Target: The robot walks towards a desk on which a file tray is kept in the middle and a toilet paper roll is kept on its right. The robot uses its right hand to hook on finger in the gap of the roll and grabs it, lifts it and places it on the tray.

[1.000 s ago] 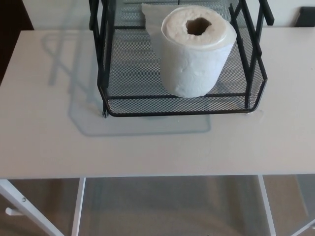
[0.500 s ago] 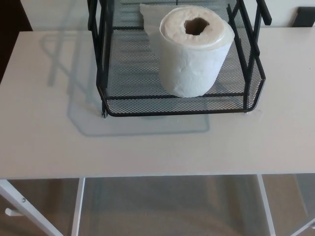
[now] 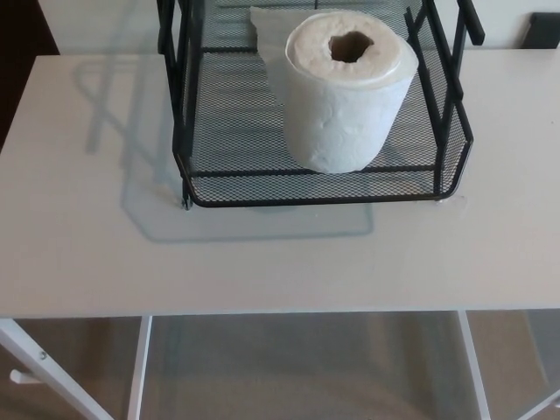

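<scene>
A white toilet paper roll [image 3: 346, 92] stands upright inside the black wire-mesh file tray [image 3: 245, 179], toward its right front part, with its hollow core facing up. A loose end of paper sticks out behind the roll on its left. The tray sits at the back middle of the white desk [image 3: 262, 254]. Neither of my hands shows in the head view.
The desk's front edge runs across the lower part of the view, with white metal legs [image 3: 138, 367] and beige floor below. The tray's black upright posts [image 3: 179, 79] rise on both sides. A dark object [image 3: 544, 28] sits at the far right back.
The whole picture shifted very slightly between one second ago and now, a camera move. The roll and tray stay where they were.
</scene>
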